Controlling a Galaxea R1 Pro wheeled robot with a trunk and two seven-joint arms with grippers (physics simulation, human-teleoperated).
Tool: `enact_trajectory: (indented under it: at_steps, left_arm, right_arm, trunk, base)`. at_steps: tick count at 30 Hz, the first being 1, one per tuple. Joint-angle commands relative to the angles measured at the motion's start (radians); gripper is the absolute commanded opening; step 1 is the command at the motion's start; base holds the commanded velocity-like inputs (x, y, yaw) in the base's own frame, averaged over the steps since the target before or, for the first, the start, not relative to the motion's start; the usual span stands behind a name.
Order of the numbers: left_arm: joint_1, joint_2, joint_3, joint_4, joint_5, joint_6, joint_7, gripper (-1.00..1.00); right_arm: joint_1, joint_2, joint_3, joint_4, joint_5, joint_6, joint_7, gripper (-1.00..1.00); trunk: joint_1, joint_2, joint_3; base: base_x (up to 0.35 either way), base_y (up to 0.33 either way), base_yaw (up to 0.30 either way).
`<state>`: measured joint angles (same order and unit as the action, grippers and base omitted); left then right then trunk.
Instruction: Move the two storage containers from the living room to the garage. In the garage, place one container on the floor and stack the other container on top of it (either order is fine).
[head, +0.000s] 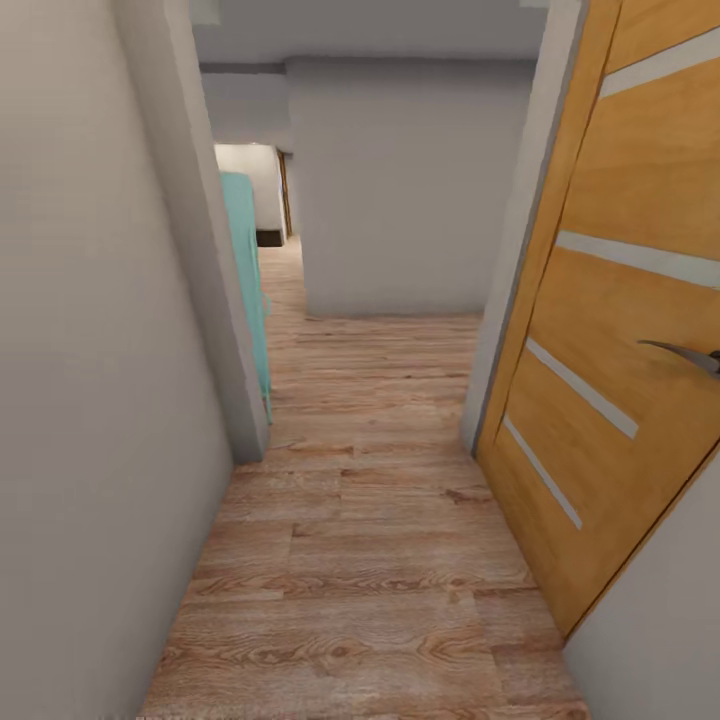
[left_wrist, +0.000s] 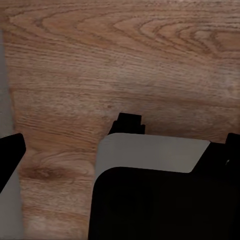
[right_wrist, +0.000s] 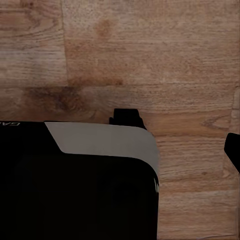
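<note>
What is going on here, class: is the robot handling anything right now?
Nothing is being handled. The robot is in a narrow hallway with a wood-plank floor, looking past an open oak door on the right and something turquoise beyond the left wall corner. Both wrist cameras look down at the planks and the robot's own dark body. No orange-red containers are in sight; it seems to be travelling.

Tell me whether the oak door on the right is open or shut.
Open. The oak door is swung aside against the right wall, leaving the wood-plank floor passage free ahead.
</note>
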<state>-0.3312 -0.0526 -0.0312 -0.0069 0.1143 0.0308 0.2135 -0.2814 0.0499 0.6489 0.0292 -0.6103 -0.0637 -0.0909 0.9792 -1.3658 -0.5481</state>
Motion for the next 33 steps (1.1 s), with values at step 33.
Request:
enact_trajectory:
  at_steps: [33]
  left_arm:
    - [0.0, 0.003, -0.004, -0.001, 0.01, 0.005, 0.001, 1.0]
  right_arm:
    - [-0.001, -0.004, 0.006, 0.003, -0.01, -0.01, -0.004, 1.0]
  trunk:
    - [0.0, -0.001, -0.001]
  base:
    - [0.273, 0.0, 0.002]
